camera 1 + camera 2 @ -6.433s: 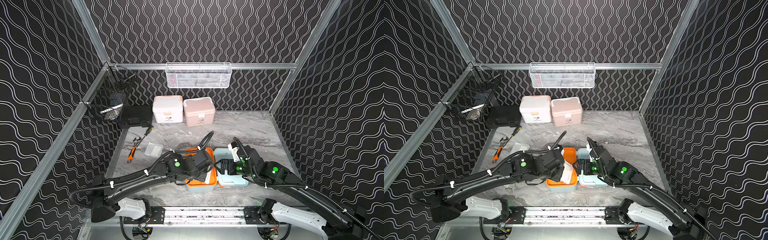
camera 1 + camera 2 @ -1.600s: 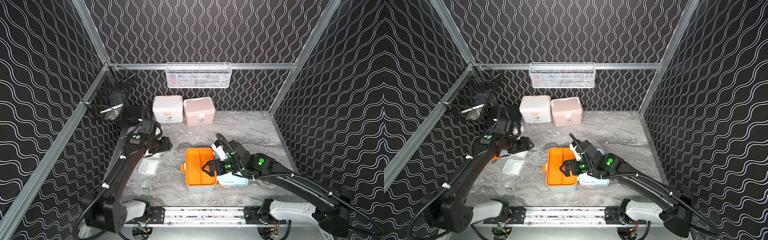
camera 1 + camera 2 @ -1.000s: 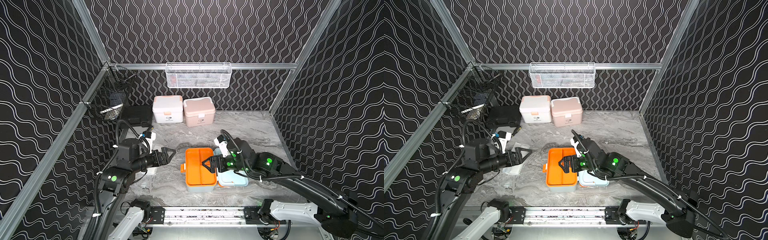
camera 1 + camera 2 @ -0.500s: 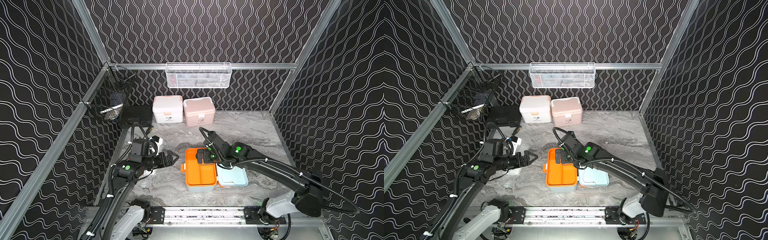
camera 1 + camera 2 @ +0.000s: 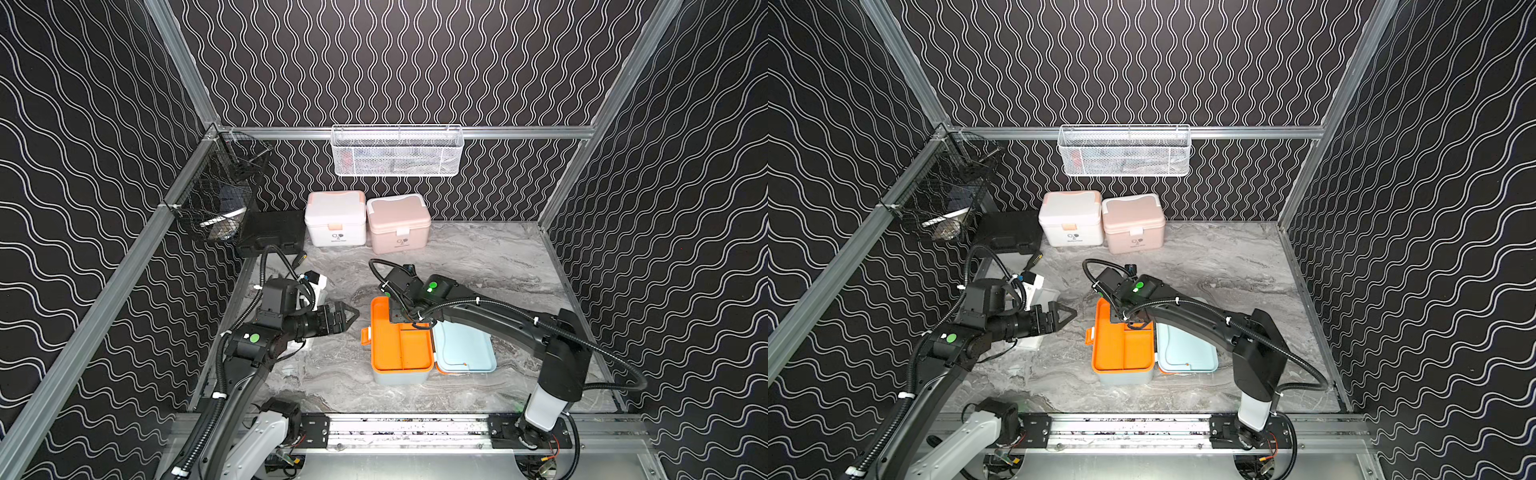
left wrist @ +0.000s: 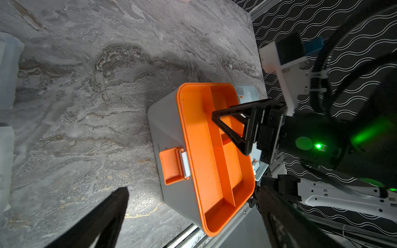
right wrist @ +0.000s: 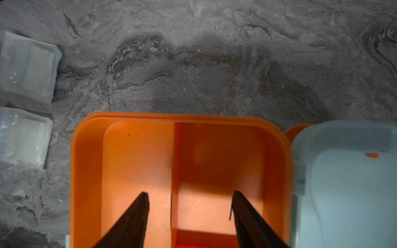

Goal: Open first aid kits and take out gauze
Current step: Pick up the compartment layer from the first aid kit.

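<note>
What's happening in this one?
The light blue kit sits open, lid flipped aside. The right gripper hangs over its orange tray, jaws apart either side of the divider; the tray looks empty. The left gripper is open beside the kit. Two gauze packets lie on the table; the white kit and pink kit at the back are closed.

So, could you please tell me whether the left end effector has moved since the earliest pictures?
Yes. The left end effector has withdrawn leftward off the orange tray and now hangs beside the light blue first aid kit.
</note>
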Available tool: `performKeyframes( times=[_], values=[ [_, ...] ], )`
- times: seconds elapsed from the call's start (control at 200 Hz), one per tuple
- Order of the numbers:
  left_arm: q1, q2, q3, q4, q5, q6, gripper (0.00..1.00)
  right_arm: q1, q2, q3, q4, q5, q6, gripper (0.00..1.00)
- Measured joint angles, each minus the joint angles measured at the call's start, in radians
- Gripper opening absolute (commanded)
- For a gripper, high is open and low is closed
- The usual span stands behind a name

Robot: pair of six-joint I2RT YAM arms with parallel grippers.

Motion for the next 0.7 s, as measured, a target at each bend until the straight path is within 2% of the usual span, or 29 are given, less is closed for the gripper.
performKeyframes(
  times=[0.17, 0.405, 0.626, 0.701],
  values=[
    [0.000, -0.003, -0.003, 0.003, 0.006, 0.006, 0.99, 0.000, 0.051, 0.011, -0.027, 0.002, 0.044, 0.37],
    [-0.006, -0.005, -0.006, 0.008, 0.021, 0.007, 0.99, 0.002, 0.092, 0.040, -0.032, 0.014, 0.106, 0.29],
    [-0.008, 0.002, -0.009, 0.011, 0.040, 0.007, 0.99, 0.016, 0.134, 0.060, -0.012, 0.066, 0.166, 0.10],
    [-0.011, 0.002, -0.009, 0.011, 0.042, 0.007, 0.99, 0.023, 0.145, 0.070, -0.011, 0.087, 0.181, 0.00]
  ],
)
